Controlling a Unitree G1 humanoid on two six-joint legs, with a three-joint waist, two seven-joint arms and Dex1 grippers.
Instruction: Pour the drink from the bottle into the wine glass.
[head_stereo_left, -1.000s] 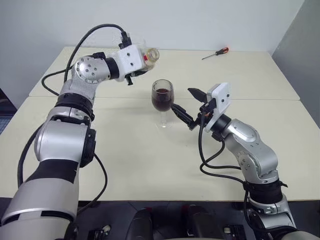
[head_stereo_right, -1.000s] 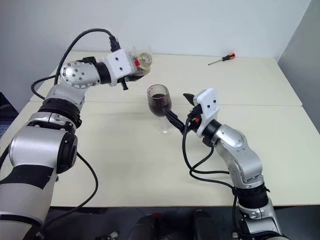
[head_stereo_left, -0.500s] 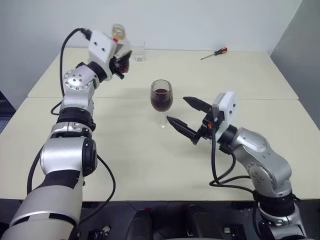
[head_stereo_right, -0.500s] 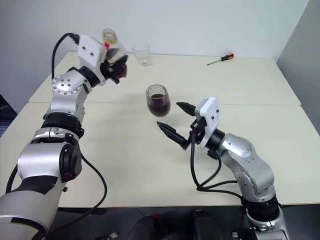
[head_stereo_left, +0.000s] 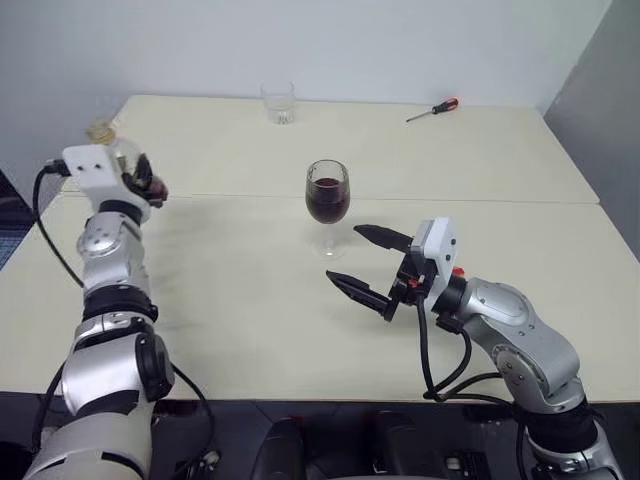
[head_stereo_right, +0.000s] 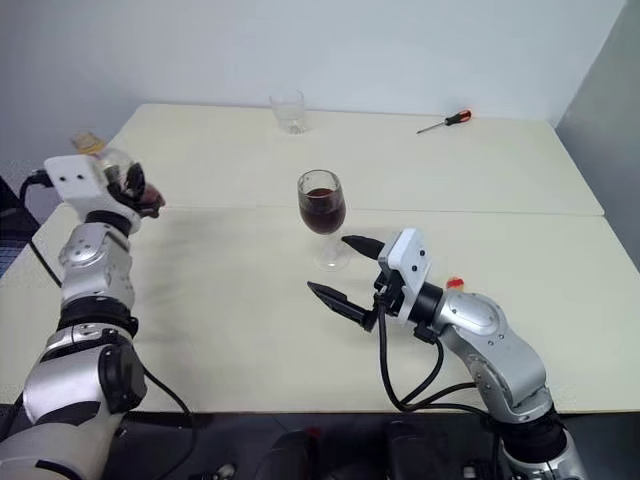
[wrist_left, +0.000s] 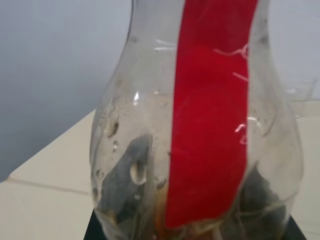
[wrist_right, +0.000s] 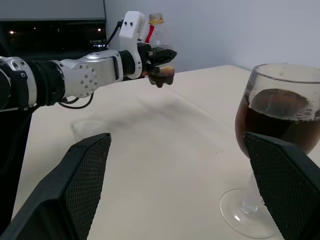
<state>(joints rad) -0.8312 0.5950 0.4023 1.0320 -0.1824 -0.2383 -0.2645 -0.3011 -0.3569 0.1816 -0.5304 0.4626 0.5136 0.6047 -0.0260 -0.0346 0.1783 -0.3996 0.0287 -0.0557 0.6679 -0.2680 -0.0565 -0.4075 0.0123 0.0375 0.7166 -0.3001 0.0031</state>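
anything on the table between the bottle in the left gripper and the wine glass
No. In the left eye view, bare tabletop runs from the bottle, held in the left gripper, to the wine glass.

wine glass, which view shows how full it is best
The right wrist view: the wine glass is close, its bowl about half full of dark drink. Both eye views show it whole but small, standing upright mid-table. The left wrist view has the bottle instead.
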